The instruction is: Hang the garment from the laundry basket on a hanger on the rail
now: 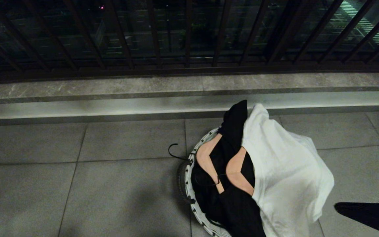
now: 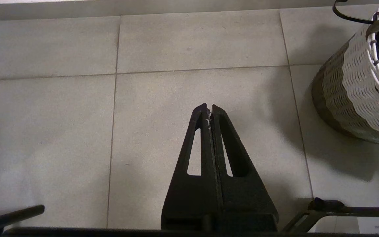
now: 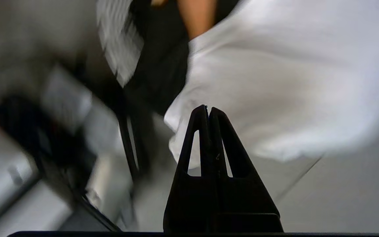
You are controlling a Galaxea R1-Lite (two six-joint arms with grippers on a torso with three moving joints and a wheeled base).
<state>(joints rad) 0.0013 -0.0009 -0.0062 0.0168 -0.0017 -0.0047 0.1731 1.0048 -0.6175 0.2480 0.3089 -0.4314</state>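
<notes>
Grey floor tiles (image 1: 77,197) met a dark railing (image 1: 189,39). My left gripper (image 2: 208,108) hung closed beside the laundry basket (image 2: 357,95); my right gripper (image 3: 208,110), closed and empty, faced the white garment (image 3: 275,82), a hanger hook (image 1: 173,151) visible from the head and left wrist.

Bare floor tiles (image 1: 77,184) lie open left of the laundry basket (image 1: 189,184); a white garment (image 1: 285,171) and black clothes (image 1: 232,131) cover its mouth

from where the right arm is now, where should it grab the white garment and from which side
Probably the raised fold at the top of the white garment, where it humps over the laundry basket rim beside the black clothing. Come from above on the robot's right: there the cloth drapes free to the floor, clear of the hanger. The shut right tool must open first.
</notes>
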